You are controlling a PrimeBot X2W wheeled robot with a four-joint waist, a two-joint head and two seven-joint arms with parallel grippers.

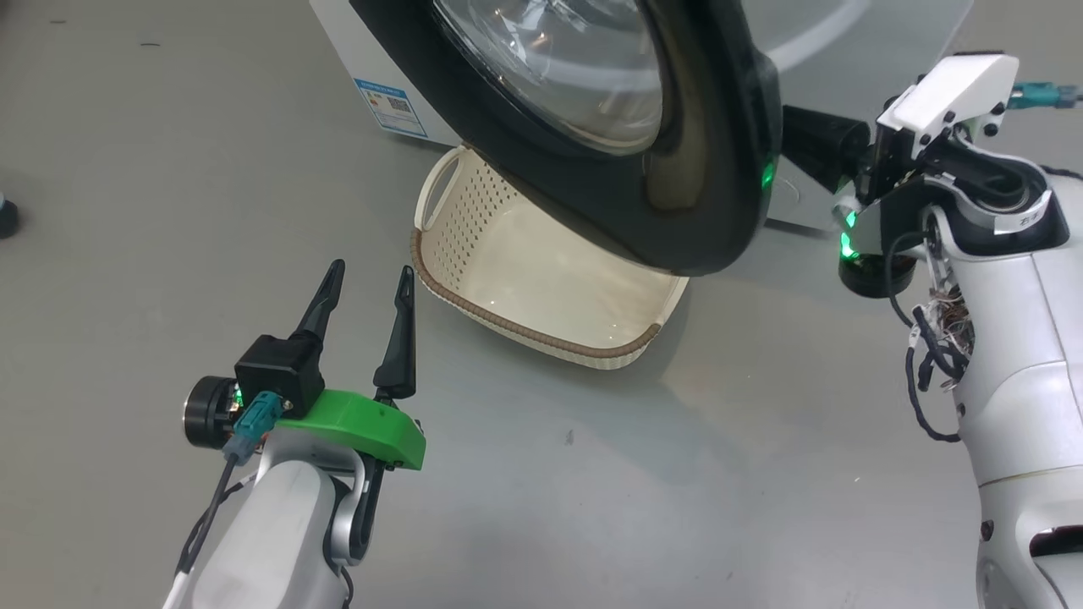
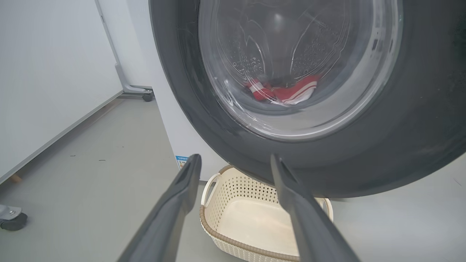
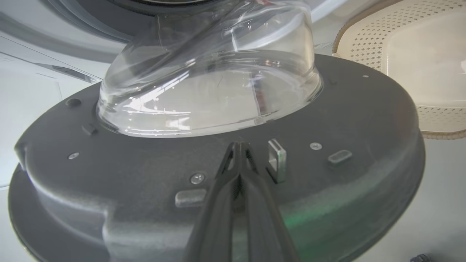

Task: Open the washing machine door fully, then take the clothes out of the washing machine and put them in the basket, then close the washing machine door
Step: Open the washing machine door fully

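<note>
The washing machine door (image 1: 677, 211) stands partly open, its black rim and glass bowl hanging over the empty basket (image 1: 525, 326) on the floor. My left gripper (image 1: 372, 269) is open and holds nothing, left of the basket. In the left wrist view its fingers (image 2: 235, 158) point at the door (image 2: 400, 145); the red and white clothes (image 2: 284, 91) show through the glass, inside the washing machine (image 2: 174, 120). My right gripper (image 3: 238, 145) is shut, its tips against the door's inner face (image 3: 364, 127) beside the latch, below the bowl. The basket (image 3: 364, 47) lies beyond.
The washing machine's white body (image 1: 347, 51) carries a blue label (image 1: 391, 106). A white panel (image 2: 47, 72) runs along the left, with a caster (image 2: 12, 218) near its foot and a wheeled stand leg (image 2: 145, 95) behind. A dark object (image 1: 7, 218) sits at the floor's left edge.
</note>
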